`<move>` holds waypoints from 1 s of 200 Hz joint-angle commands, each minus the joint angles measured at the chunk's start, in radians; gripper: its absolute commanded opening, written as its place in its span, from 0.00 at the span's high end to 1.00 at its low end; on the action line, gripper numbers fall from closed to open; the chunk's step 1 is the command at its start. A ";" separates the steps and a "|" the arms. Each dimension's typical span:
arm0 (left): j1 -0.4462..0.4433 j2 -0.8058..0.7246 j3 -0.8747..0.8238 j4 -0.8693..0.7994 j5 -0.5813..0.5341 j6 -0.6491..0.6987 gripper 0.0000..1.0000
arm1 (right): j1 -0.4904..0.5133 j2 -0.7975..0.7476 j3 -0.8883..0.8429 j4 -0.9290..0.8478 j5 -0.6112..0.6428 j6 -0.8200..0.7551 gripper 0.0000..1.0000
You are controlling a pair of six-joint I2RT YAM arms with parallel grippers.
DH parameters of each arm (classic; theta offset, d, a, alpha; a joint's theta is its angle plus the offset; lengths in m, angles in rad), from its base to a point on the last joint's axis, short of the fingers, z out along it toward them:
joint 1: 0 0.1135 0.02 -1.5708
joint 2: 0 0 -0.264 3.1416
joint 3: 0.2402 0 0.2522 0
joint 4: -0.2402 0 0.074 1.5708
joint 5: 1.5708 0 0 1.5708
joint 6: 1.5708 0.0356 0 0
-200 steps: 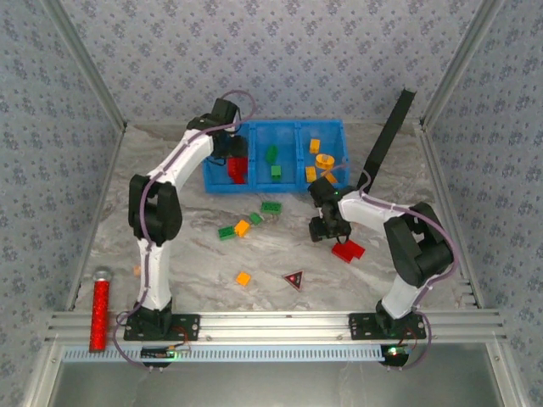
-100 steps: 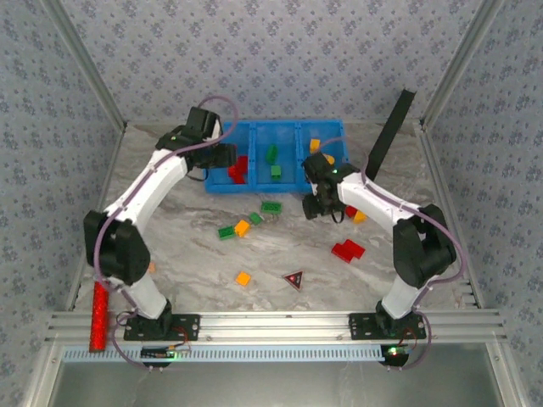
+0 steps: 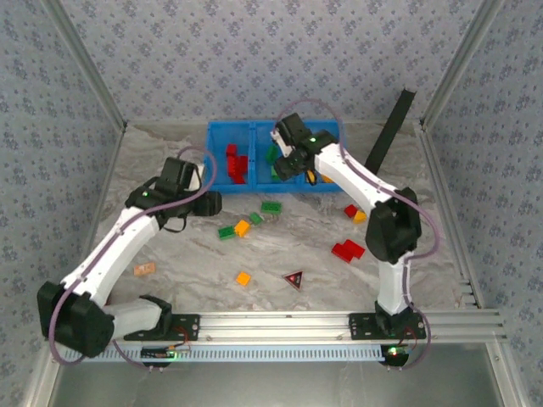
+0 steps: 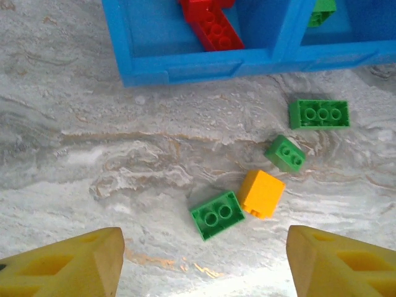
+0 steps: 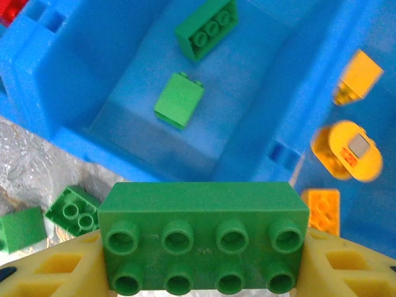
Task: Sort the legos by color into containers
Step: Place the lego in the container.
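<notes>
1. The right gripper (image 5: 204,247) squeezes a big green brick (image 5: 203,219) with eight round bumps, above the middle box of the blue tray (image 4: 204,65) at the far side.
2. Two small green bricks (image 5: 179,100) lie in that box. Red bricks (image 4: 213,28) lie in the left box.
3. The left gripper (image 4: 204,266) has its fingers wide apart and holds nothing. It is above loose green bricks (image 4: 217,214) and an orange brick (image 4: 262,193) on the table.

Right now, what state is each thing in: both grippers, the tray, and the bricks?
Left gripper: open, empty, above the table.
Right gripper: shut on the green brick.
Green brick: held over the tray's middle compartment.
Blue tray: upright, part filled.
Red bricks: in the left compartment.
Green bricks: in the middle compartment.
Yellow-orange pieces: in the right compartment.
Loose bricks: unsorted on the table.
</notes>
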State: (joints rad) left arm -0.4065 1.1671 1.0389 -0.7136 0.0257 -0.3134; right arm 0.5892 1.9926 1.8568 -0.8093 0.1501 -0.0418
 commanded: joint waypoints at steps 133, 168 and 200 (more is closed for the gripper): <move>-0.087 -0.196 -0.337 0.004 0.064 -0.275 0.21 | 0.002 0.358 0.318 -0.047 -0.070 -0.016 0.45; -0.087 -0.147 -0.343 0.028 0.072 -0.283 0.21 | -0.003 0.375 0.309 -0.045 -0.071 -0.012 0.42; -0.089 -0.116 -0.338 0.075 0.080 -0.281 0.21 | -0.007 0.372 0.295 -0.046 -0.069 -0.007 0.37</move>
State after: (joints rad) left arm -0.4911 1.0382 0.7029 -0.6857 0.0864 -0.5858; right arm 0.5892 2.3508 2.1437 -0.8341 0.0860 -0.0669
